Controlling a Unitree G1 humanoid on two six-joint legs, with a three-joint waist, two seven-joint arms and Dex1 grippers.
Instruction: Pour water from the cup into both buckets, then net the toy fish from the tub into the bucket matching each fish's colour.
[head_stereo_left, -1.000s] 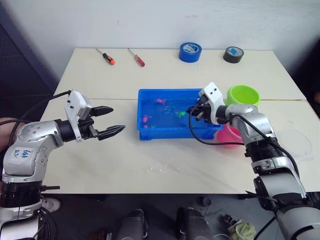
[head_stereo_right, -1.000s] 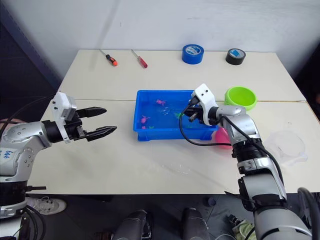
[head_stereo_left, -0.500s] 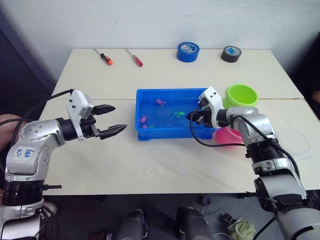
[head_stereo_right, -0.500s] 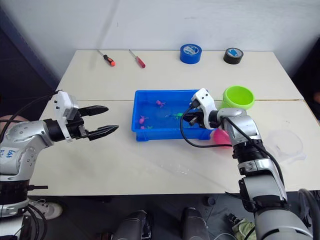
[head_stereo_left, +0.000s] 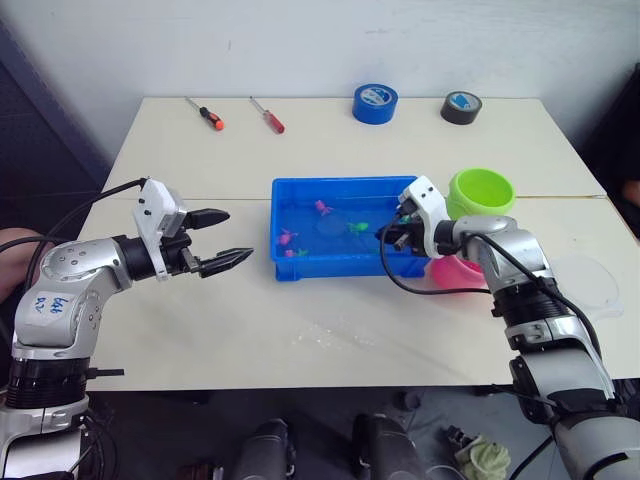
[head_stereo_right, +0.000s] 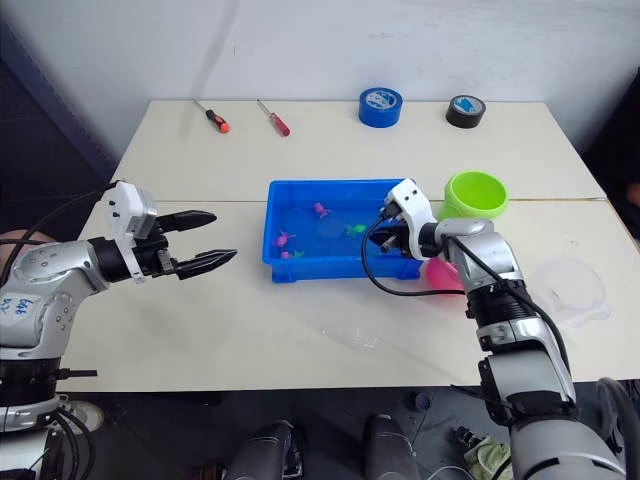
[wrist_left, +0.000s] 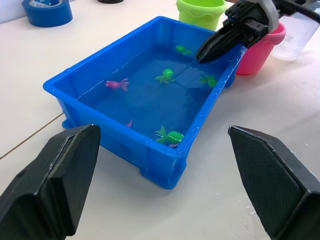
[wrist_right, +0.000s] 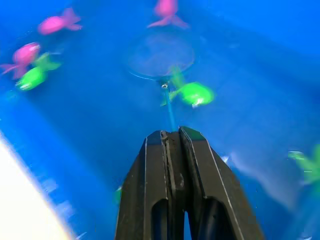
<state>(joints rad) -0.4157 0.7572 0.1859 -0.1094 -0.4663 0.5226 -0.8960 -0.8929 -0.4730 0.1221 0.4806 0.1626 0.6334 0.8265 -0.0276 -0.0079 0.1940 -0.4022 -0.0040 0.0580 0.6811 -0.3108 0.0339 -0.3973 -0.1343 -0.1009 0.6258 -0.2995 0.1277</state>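
our right end effector (wrist_right: 172, 137) pinches the thin blue handle of the small blue-rimmed net (wrist_right: 161, 54), whose hoop sits ahead of it in the shallow bright blue plastic tub (head_stereo_left: 290, 200); our left end effector (head_stereo_left: 228, 240) hangs spread.

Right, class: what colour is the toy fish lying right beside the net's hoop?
Green: the toy fish beside the net shows best in the right wrist view.

My tub (wrist_left: 165, 172) is glossy blue plastic, and the fish (wrist_left: 165, 76) in it look like smooth shiny plastic too. The green bucket (head_stereo_left: 484, 190) and pink bucket (wrist_left: 262, 49) are smooth plastic on a matt, pale table (head_stereo_left: 330, 330). My right gripper (wrist_right: 172, 165) has matt black fingers.
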